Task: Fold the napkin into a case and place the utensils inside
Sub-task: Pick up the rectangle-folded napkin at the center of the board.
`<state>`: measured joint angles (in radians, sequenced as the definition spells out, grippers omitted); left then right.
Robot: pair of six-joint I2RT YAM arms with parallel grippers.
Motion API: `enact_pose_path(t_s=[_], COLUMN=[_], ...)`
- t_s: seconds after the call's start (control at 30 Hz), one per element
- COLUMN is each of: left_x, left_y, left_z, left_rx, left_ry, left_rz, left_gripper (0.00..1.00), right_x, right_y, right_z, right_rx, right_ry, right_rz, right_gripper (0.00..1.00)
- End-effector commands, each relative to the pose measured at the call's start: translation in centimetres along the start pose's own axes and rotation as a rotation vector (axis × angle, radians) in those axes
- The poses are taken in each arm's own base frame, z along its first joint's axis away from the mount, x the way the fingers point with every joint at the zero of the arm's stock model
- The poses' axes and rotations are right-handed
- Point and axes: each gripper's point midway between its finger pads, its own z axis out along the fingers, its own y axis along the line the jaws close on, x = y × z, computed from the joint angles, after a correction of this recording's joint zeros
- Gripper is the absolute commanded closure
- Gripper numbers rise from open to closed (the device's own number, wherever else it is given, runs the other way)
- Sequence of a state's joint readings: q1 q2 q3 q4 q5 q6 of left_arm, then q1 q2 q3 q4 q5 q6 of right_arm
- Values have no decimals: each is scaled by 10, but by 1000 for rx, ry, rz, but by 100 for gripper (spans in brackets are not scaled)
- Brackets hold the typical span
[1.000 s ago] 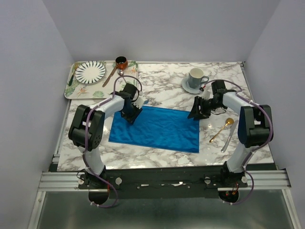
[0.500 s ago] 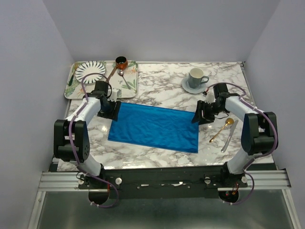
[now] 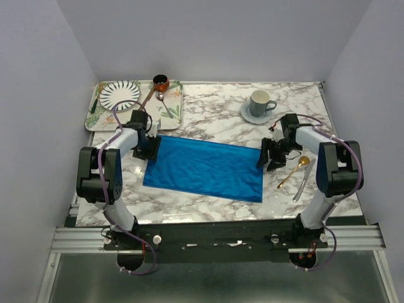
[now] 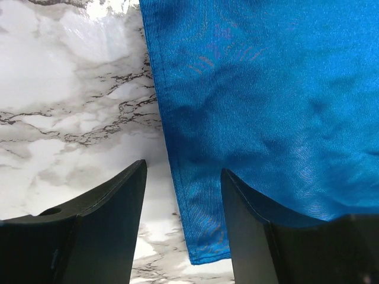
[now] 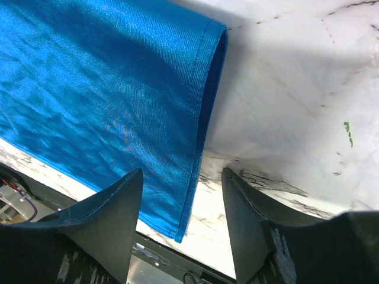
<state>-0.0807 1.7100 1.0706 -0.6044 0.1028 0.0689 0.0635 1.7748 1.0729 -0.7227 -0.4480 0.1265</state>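
The left gripper (image 3: 151, 150) and right gripper (image 3: 267, 158) are hiding the napkin (image 3: 205, 167)'s far corners; both wrist views are cropping its cloth.

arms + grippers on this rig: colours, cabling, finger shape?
Left arm and right arm match: white links, bulky black joint housings, purple cables looping outside. Left gripper and right gripper are black, with smooth tapering wedge fingers. The right's fingers look scuffed.

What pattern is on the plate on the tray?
The plate has dark and white stripes radiating from a white centre; clearest in the top external view.
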Motion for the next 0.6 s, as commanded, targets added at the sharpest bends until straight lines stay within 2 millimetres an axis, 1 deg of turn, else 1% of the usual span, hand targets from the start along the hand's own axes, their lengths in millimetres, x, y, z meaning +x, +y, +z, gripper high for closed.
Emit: enact_pose_path(t_s=[0.0, 0.1, 0.37, 0.47, 0.5, 0.57], left_x=[-5, -5, 6, 8, 8, 9], left_y=[8, 6, -5, -10, -11, -15], left_z=[5, 10, 25, 28, 29, 30], left_rx=[-42, -35, 12, 45, 49, 60], left_ry=[-17, -16, 34, 49, 52, 56], left_rz=[-5, 7, 12, 7, 10, 12], left_gripper=[37, 38, 43, 49, 53, 57], right_x=[3, 5, 9, 9, 9, 7], right_y=[-8, -7, -6, -6, -5, -5], right_z=[8, 11, 16, 17, 17, 17], right_rx=[21, 4, -13, -19, -21, -22], right_ry=[41, 53, 73, 77, 77, 76], right_rz=[22, 28, 39, 39, 37, 40], right_gripper=[38, 41, 42, 43, 43, 43])
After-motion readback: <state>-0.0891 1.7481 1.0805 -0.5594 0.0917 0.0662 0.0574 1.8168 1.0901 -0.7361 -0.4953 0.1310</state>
